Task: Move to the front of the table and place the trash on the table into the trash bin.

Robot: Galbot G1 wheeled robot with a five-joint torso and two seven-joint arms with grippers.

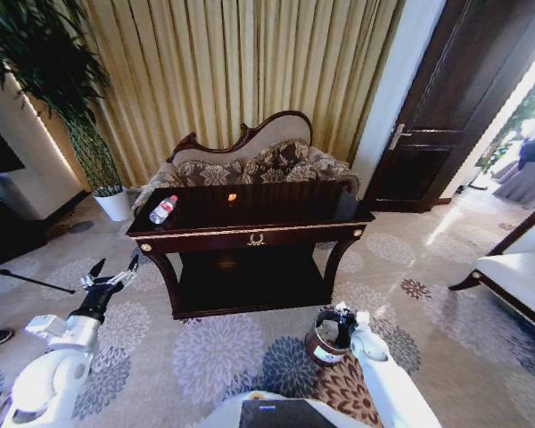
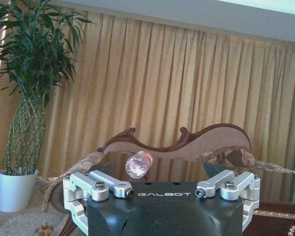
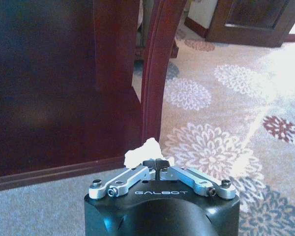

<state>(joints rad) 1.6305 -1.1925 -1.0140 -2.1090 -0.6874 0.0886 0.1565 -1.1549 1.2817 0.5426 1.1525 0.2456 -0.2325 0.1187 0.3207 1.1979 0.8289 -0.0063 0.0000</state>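
The dark glossy table (image 1: 276, 217) stands ahead with a clear bottle (image 1: 163, 209) with a red label lying at its left end and a tiny orange piece (image 1: 232, 197) near the back edge. The left wrist view shows the bottle (image 2: 138, 163) ahead, on the tabletop. My left gripper (image 1: 116, 270) hangs open, left of the table's front left leg. My right gripper (image 1: 346, 315) is low over the rim of the round dark-brown trash bin (image 1: 325, 346). It is shut on a crumpled white paper scrap (image 3: 146, 150).
A patterned sofa (image 1: 250, 162) sits right behind the table. A bamboo plant in a white pot (image 1: 114, 203) is at the back left, a dark door (image 1: 446, 107) at the back right. White-cushioned furniture (image 1: 517, 272) is on the right. The table leg (image 3: 156, 73) stands close before my right gripper.
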